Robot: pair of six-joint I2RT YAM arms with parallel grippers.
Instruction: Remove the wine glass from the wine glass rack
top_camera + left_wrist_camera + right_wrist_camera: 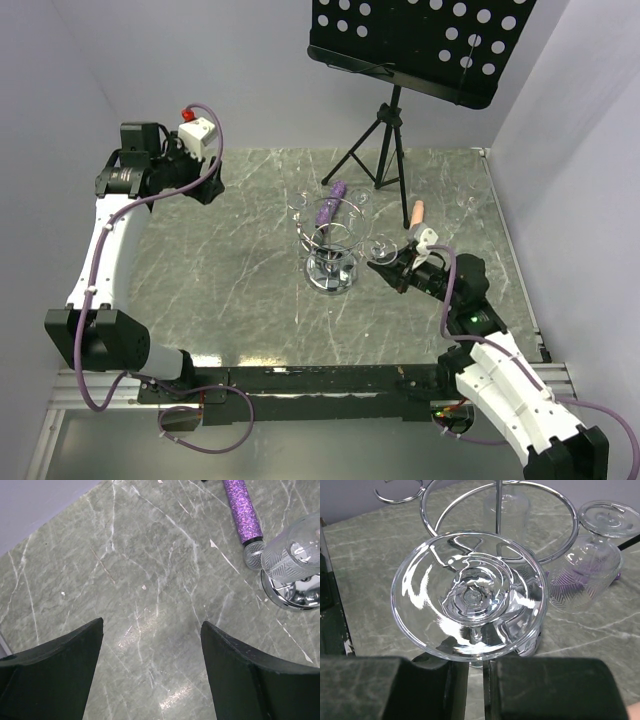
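The chrome wine glass rack (331,262) stands mid-table, and its ring (500,555) and base (295,592) also show in the wrist views. My right gripper (386,268) (476,672) is shut on the stem of a clear wine glass (383,247) (470,597), which is held upside down just right of the rack with its round foot toward the wrist camera. Other glasses (587,575) (290,555) hang on the rack. My left gripper (207,186) (152,630) is open and empty, high over the table's far left.
A black tripod music stand (385,150) stands at the back. A purple glitter microphone (330,205) (242,512) lies behind the rack. A peach-coloured object (418,212) lies to the right of it. Walls close in on the left, back and right.
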